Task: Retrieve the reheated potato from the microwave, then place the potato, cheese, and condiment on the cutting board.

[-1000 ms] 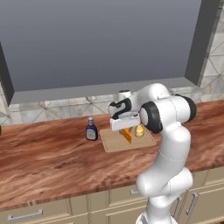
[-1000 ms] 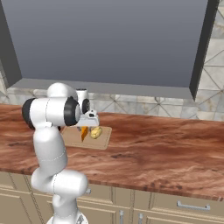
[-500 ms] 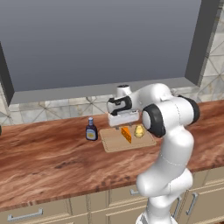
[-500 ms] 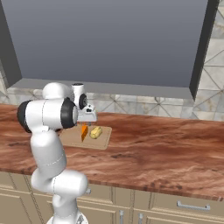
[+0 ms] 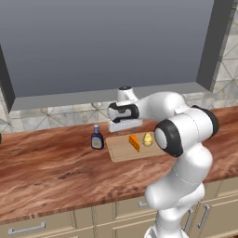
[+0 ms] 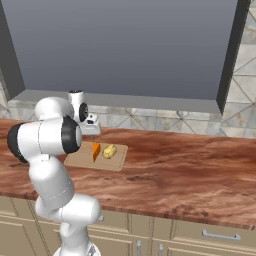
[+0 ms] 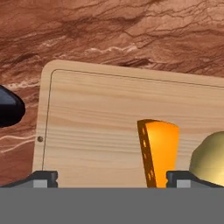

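Note:
The light cutting board (image 5: 122, 152) lies on the reddish wood counter. On it an orange cheese wedge (image 5: 134, 142) stands beside the yellowish potato (image 5: 148, 139). The dark condiment bottle (image 5: 96, 138) stands on the counter just left of the board, off it. My gripper (image 5: 123, 128) hangs open over the board's back edge, holding nothing. In the hand view the gripper (image 7: 113, 180) looks down on the board (image 7: 96, 113), the cheese (image 7: 161, 146), the potato (image 7: 211, 159) and the bottle's dark edge (image 7: 8, 107). From the right I see cheese (image 6: 96, 151), potato (image 6: 110, 151) and board (image 6: 115, 162). The microwave is out of view.
The wood counter (image 5: 46, 172) runs wide to both sides of the board. A large dark-framed grey pane (image 5: 107, 42) and a tiled wall strip (image 5: 56, 111) rise close behind. Cabinet drawers (image 6: 200, 235) sit below the counter's front edge.
The jaws went from partly closed to wide open, and the cheese now stands free on the board. The hand has drawn back a little toward the board's rear left.

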